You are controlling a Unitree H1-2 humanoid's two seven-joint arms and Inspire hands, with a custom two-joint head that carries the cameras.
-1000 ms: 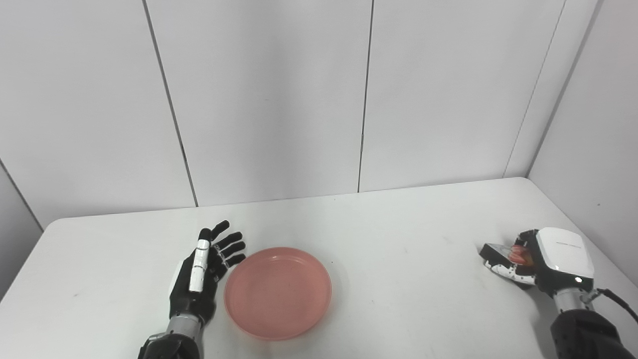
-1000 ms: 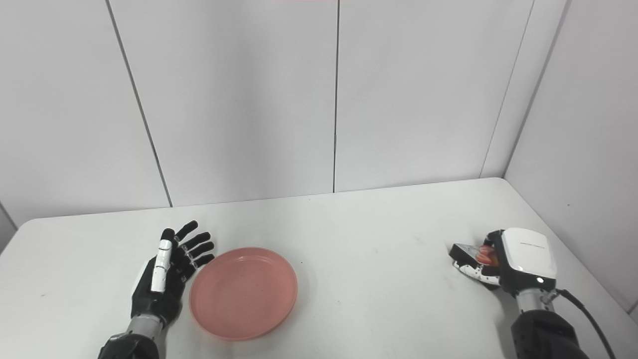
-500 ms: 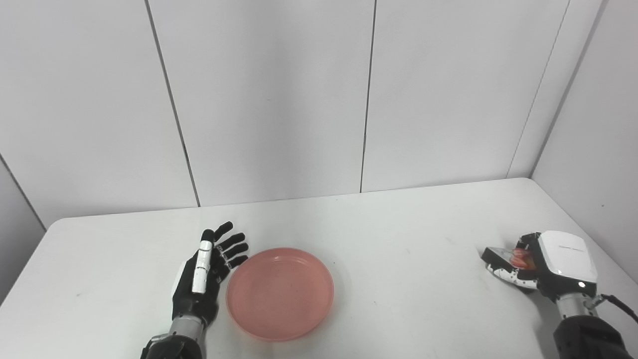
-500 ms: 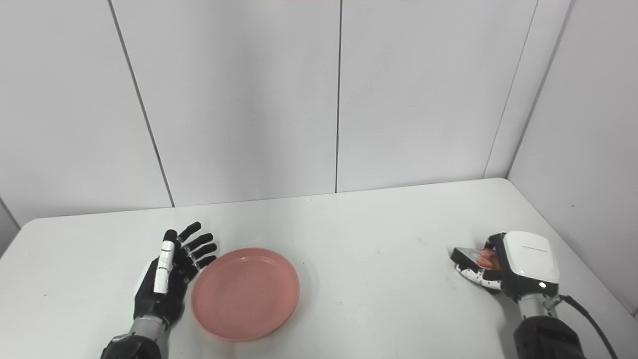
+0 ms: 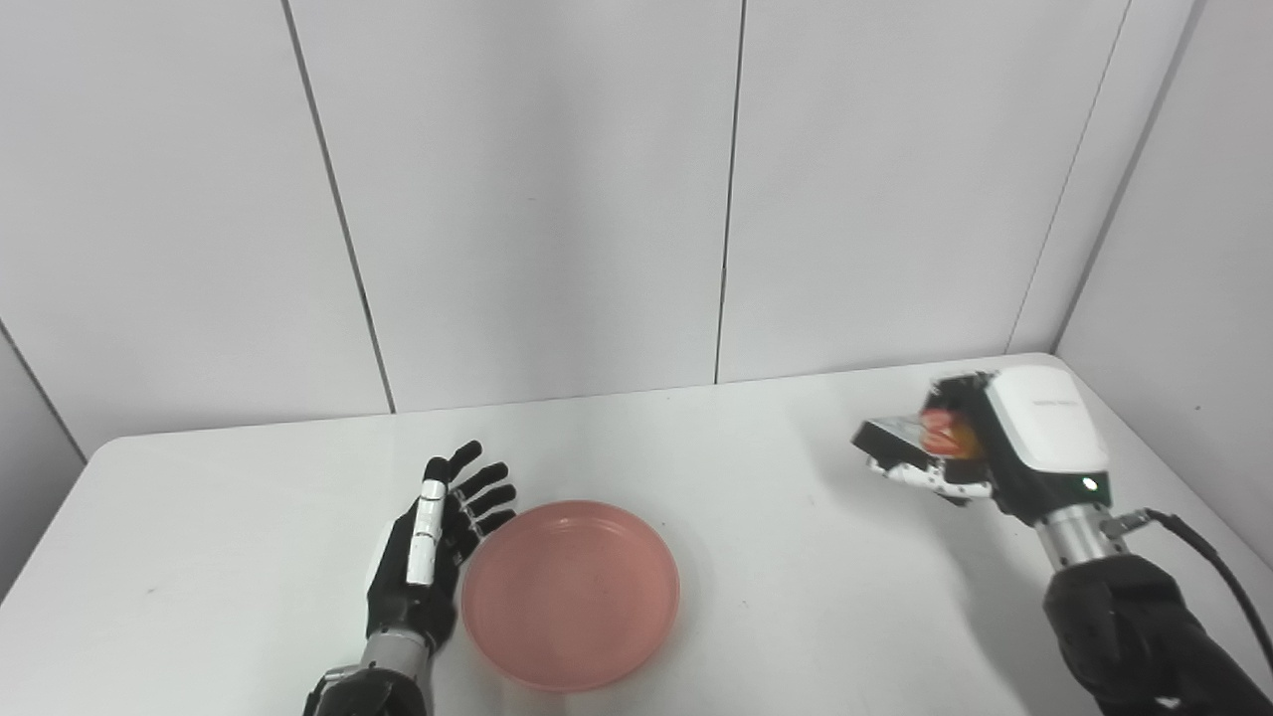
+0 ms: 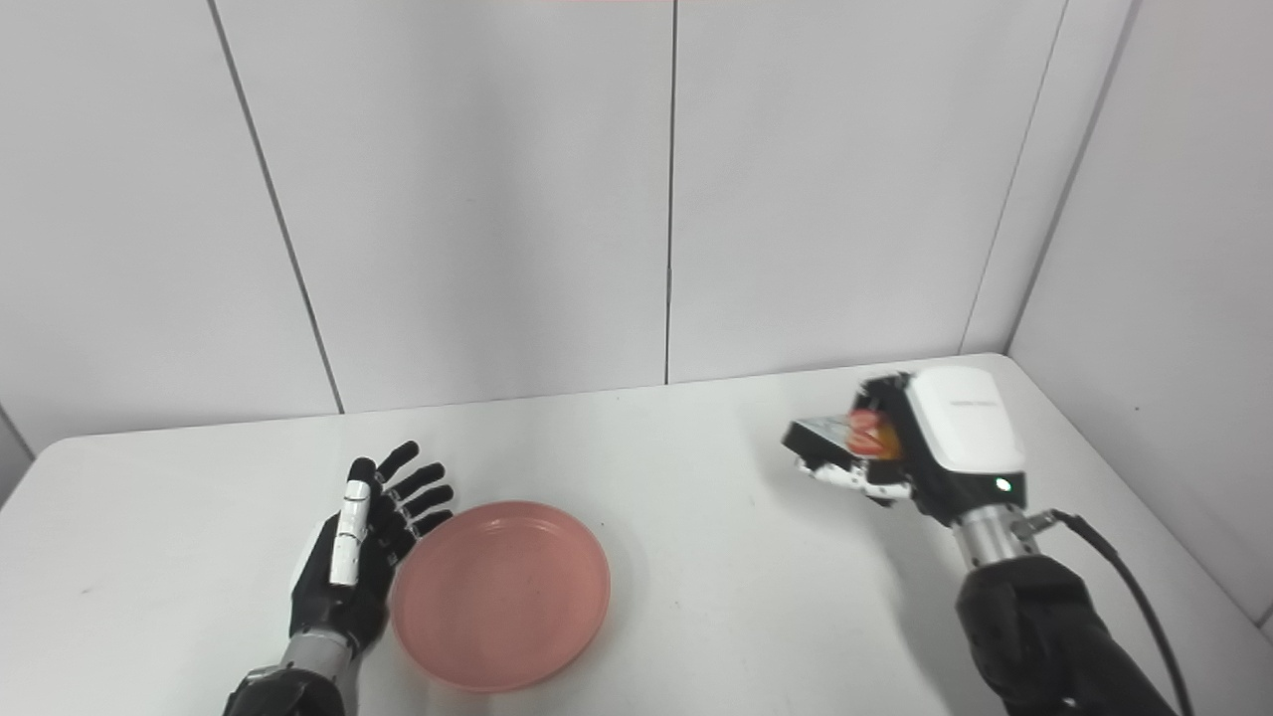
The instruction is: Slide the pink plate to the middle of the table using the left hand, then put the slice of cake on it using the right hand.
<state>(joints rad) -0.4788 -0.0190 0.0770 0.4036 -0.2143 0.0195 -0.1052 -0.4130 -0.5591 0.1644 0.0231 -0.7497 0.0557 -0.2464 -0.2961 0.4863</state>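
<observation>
Left hand: black, edge-on, fingers spread, holding nothing, against plate's left rim.
Plate: round, glossy pink, shallow, near table's middle.
Right hand: raised, clasping cake, dark wedge, red topping.

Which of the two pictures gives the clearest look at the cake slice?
The right eye view: the slice of cake in the right hand sits nearer the picture's middle. The left eye view shows the same slice, equally part-hidden by fingers.
</observation>
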